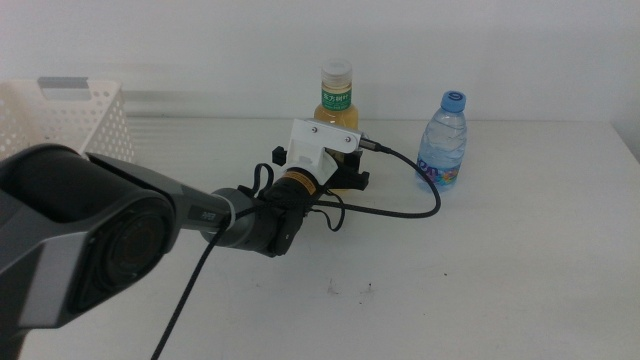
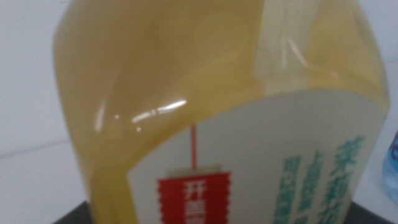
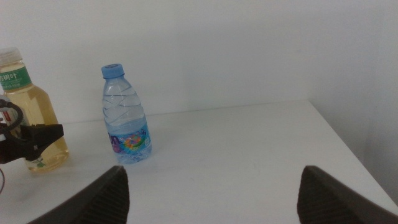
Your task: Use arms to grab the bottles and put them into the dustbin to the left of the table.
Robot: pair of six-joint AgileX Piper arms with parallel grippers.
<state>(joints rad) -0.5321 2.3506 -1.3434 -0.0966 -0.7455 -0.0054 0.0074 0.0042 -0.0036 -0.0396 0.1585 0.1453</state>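
Note:
The yellow tea bottle (image 1: 337, 95) with white cap and green label stands upright at the back of the table (image 1: 500, 280). My left gripper (image 1: 345, 162) reaches in from the left and sits at the bottle's lower body, under its white camera casing. In the left wrist view the yellow tea bottle (image 2: 186, 93) fills almost the whole picture. The clear water bottle (image 1: 443, 140) with a blue cap stands to its right, untouched. My right gripper (image 3: 211, 186) hangs open and empty, facing the water bottle (image 3: 126, 118) from a distance. The dustbin (image 1: 70, 115) stands at the far left.
A black cable (image 1: 410, 205) loops over the table from the left wrist toward the water bottle. The table's right edge (image 3: 348, 149) shows in the right wrist view. A white wall runs behind the table.

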